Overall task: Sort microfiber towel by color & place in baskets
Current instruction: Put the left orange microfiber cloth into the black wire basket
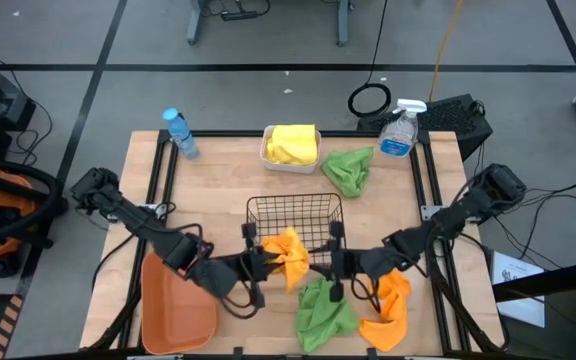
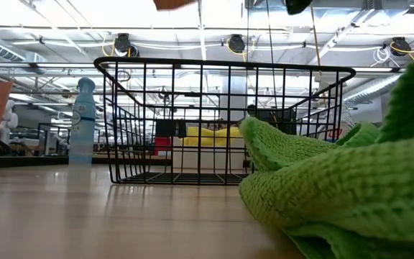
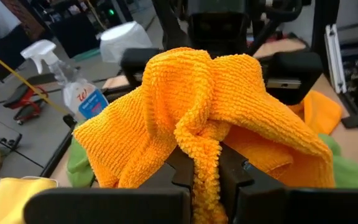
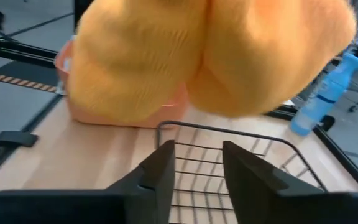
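My left gripper (image 1: pixel 266 262) is shut on an orange towel (image 1: pixel 288 255), held just in front of the black wire basket (image 1: pixel 293 218). My right gripper (image 1: pixel 336 262) faces it from the right, open (image 4: pixel 196 165), and the towel (image 4: pixel 210 56) hangs across the top of that view, above its fingers. A second orange towel (image 1: pixel 388 305) and a green towel (image 1: pixel 323 310) lie on the table near the front edge. Another green towel (image 1: pixel 348 170) lies by the white tub (image 1: pixel 268 152), which holds yellow towels (image 1: pixel 292 143). The orange-brown tub (image 1: pixel 173 305) stands at the near left. My left gripper pinches a bunched fold of the orange towel (image 3: pixel 205 155) between its two fingers (image 3: pixel 235 177). The fingers come roughly level from the table's left. The towel is lifted clear of the table and bulges in loose folds around and over the fingertips.
A blue-capped water bottle (image 1: pixel 180 133) stands at the far left and a clear spray bottle (image 1: pixel 398 132) at the far right. In the low view the near green towel (image 2: pixel 351 187) lies in front of the wire basket (image 2: pixel 221 122). Bare wood shows left of the basket.
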`<state>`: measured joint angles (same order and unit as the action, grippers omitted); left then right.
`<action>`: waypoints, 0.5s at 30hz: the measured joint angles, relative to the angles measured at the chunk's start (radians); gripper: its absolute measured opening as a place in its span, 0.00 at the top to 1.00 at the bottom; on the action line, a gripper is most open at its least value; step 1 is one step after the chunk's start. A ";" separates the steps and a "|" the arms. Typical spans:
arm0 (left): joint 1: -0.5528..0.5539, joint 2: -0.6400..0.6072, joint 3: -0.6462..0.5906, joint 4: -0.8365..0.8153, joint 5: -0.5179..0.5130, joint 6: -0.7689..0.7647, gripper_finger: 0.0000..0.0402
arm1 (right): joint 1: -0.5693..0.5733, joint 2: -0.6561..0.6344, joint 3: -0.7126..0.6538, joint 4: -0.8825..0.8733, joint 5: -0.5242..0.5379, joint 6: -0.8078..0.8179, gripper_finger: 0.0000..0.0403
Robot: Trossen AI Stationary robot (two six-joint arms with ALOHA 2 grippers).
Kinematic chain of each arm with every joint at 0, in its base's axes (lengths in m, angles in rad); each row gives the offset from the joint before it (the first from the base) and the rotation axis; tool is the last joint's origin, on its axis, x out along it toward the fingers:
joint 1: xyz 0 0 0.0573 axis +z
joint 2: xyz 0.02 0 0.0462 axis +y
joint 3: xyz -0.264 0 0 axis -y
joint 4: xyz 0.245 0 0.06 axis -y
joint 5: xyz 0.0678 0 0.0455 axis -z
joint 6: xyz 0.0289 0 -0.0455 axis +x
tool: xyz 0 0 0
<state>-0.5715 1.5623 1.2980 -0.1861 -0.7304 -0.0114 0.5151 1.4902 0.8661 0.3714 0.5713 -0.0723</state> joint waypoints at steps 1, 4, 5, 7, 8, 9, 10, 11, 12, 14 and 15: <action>0.011 0.000 0.000 -0.009 0.018 0.000 0.93 | -0.012 0.000 0.000 -0.004 -0.002 -0.001 0.65; 0.039 0.000 0.000 -0.043 0.059 0.021 0.93 | -0.043 0.000 0.000 -0.047 -0.002 0.000 0.56; 0.048 0.000 0.000 -0.056 0.064 0.030 0.93 | -0.052 0.000 0.000 -0.060 -0.002 0.000 0.53; 0.072 0.000 0.000 -0.068 0.075 0.049 0.93 | -0.069 0.000 0.000 -0.075 -0.001 -0.007 0.46; 0.085 0.000 0.000 -0.069 0.075 0.058 0.93 | -0.076 0.000 0.000 -0.080 0.001 -0.018 0.44; 0.096 0.000 0.000 -0.070 0.077 0.072 0.93 | -0.082 0.000 0.000 -0.084 0.002 -0.028 0.41; 0.108 0.000 0.000 -0.071 0.084 0.084 0.93 | -0.088 0.000 0.000 -0.085 0.002 -0.042 0.39; 0.118 0.000 0.000 -0.072 0.098 0.099 0.93 | -0.093 0.000 0.000 -0.084 0.003 -0.055 0.38; 0.129 0.000 0.000 -0.072 0.117 0.108 0.93 | -0.098 0.000 0.000 -0.084 0.004 -0.070 0.37; 0.153 0.000 0.000 -0.072 0.160 0.124 0.93 | -0.108 0.000 0.000 -0.084 0.008 -0.101 0.36; 0.163 0.000 0.000 -0.074 0.180 0.128 0.93 | -0.112 0.000 0.000 -0.084 0.007 -0.115 0.36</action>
<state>-0.4081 1.5623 1.2980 -0.2601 -0.5501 0.1161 0.4028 1.4902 0.8661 0.2871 0.5787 -0.1872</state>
